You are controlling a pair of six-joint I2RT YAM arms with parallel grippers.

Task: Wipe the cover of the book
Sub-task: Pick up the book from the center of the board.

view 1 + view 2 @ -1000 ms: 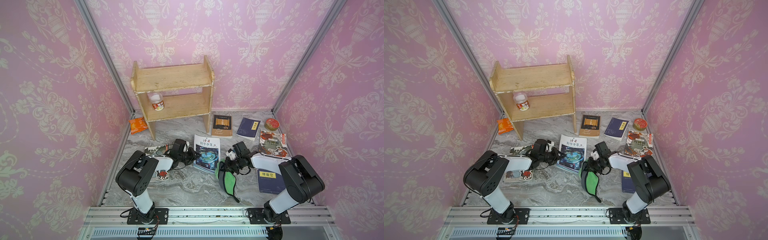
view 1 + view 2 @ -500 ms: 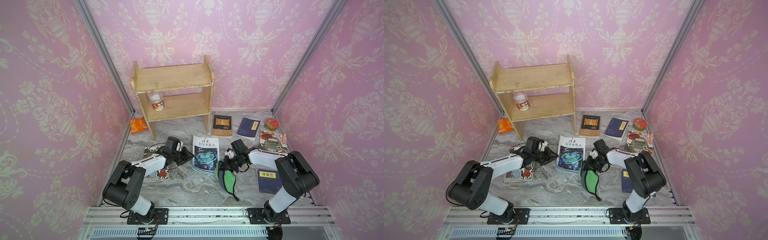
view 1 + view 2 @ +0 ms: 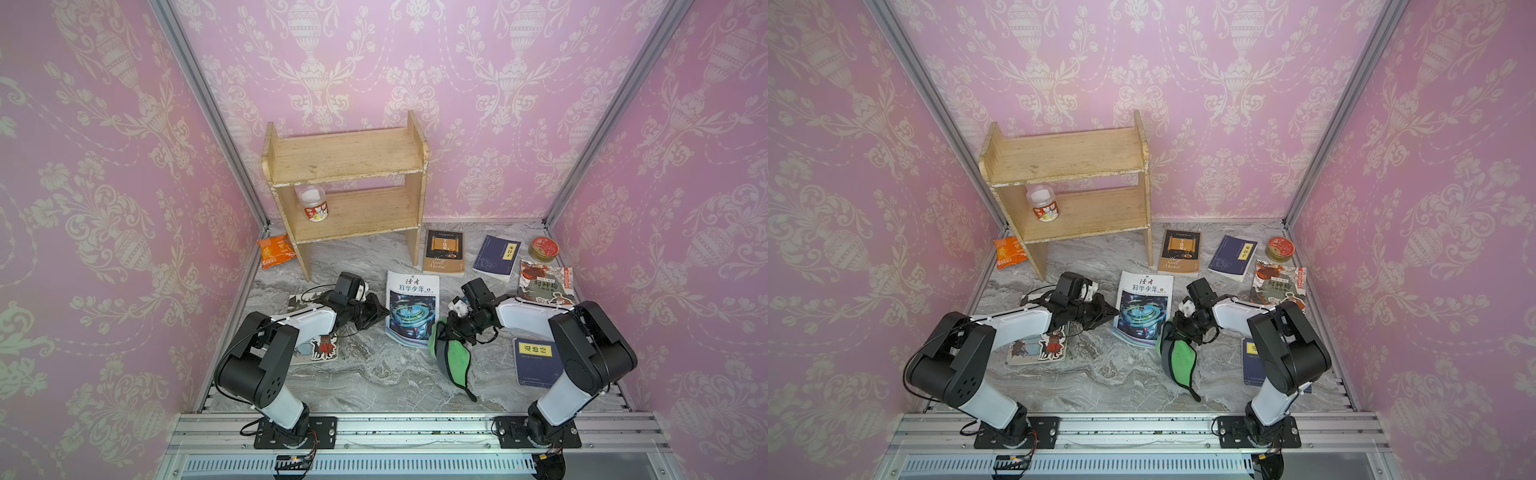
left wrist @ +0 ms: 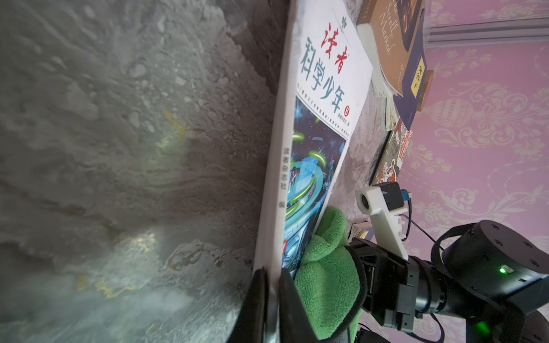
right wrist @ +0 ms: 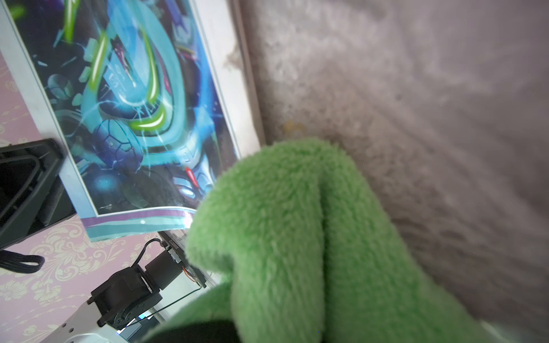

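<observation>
— Since half a second ago the left gripper (image 3: 386, 316) (image 3: 1115, 312) has shifted only a little. It already had hold of the spine side. The right gripper (image 3: 455, 328) and the green cloth (image 3: 451, 357) sit where they were.

— Where does the book lie?

— On the grey marble table (image 3: 374, 374), cover up and spine side raised, with the white title band at its far end and the blue picture at its near end. A wooden shelf (image 3: 345, 162) stands beyond its far left corner.

— And the left gripper?

— Low at the book's spine side, jaws pinched together on that edge. The left wrist view shows a dark finger (image 4: 258, 297) on either face of the spine.

— The right one?

— At the book's near right corner, clamped on the cloth. Its fingertips are buried in the fabric, so the right wrist view shows a bunched fold in their place. The cloth touches that corner of the cover. The rest trails away from the book toward the robot, ending in a dark strap.

— Anything else close?

— A picture book (image 3: 322, 347) lies left of the book, partly under the left arm. A blue book (image 3: 534, 357) with a yellow label lies to its right, beside the right arm.
</observation>
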